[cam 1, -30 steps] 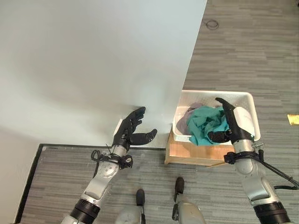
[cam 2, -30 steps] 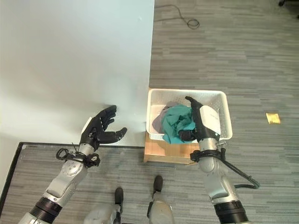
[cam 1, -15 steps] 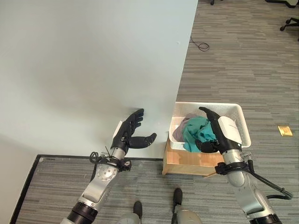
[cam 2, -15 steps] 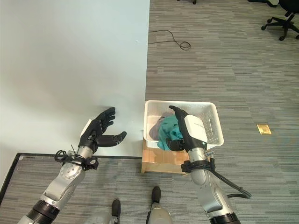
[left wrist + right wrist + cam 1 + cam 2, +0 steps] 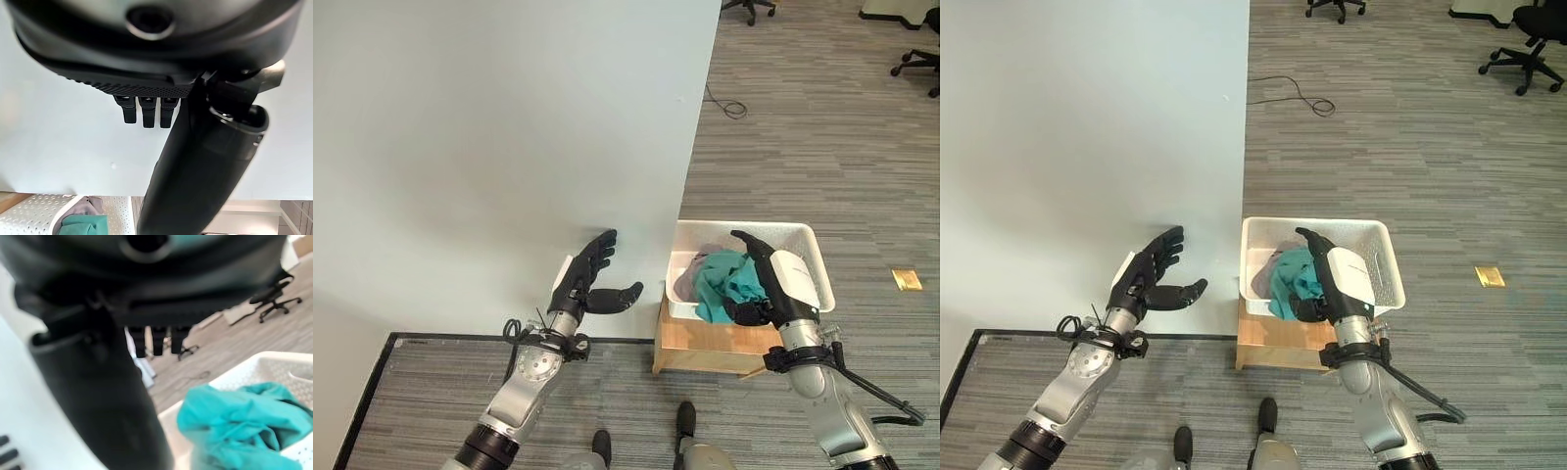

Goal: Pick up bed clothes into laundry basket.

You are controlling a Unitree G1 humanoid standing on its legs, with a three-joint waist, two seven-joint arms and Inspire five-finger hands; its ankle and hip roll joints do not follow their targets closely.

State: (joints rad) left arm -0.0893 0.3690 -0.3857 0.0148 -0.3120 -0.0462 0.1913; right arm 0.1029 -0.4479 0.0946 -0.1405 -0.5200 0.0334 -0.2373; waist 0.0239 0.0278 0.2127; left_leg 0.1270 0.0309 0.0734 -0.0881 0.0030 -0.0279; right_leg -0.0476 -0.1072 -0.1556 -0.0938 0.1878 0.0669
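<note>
Both hands unchanged; teal cloth (image 5: pixel 729 284) stays in basket (image 5: pixel 808 257)

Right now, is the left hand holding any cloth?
No, the left hand is open with its fingers straight over the table, and the teal cloth lies in the basket.

One white laundry basket (image 5: pixel 803 257); two garments inside, teal (image 5: pixel 724 284) and grey (image 5: pixel 697 266); one wooden box (image 5: pixel 695 343); two office chairs (image 5: pixel 1526 39).

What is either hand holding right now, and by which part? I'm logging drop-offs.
Nothing. The right hand hovers open over the teal cloth in the white basket; the left hand is open over the table.
</note>
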